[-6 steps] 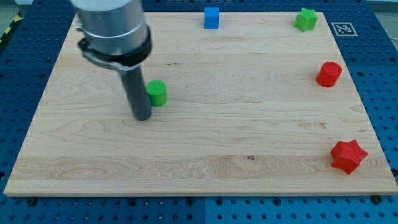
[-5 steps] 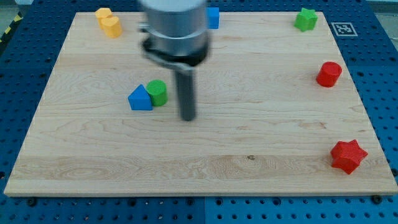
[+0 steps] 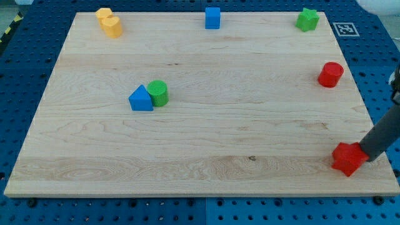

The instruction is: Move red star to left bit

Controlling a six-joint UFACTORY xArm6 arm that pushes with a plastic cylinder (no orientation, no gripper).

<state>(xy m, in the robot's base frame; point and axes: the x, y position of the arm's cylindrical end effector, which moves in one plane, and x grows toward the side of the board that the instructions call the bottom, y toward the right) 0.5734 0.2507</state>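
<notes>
The red star lies near the board's bottom right corner. My tip stands right against the star's right side, at the board's right edge. The dark rod rises from it up and to the right, out of the view.
A red cylinder sits above the star near the right edge. A green star is at the top right, a blue cube at top centre, a yellow block at top left. A blue triangle touches a green cylinder left of centre.
My rod has swept from beside the green cylinder at the left across the board to the red star's right side. The blocks have not moved.
</notes>
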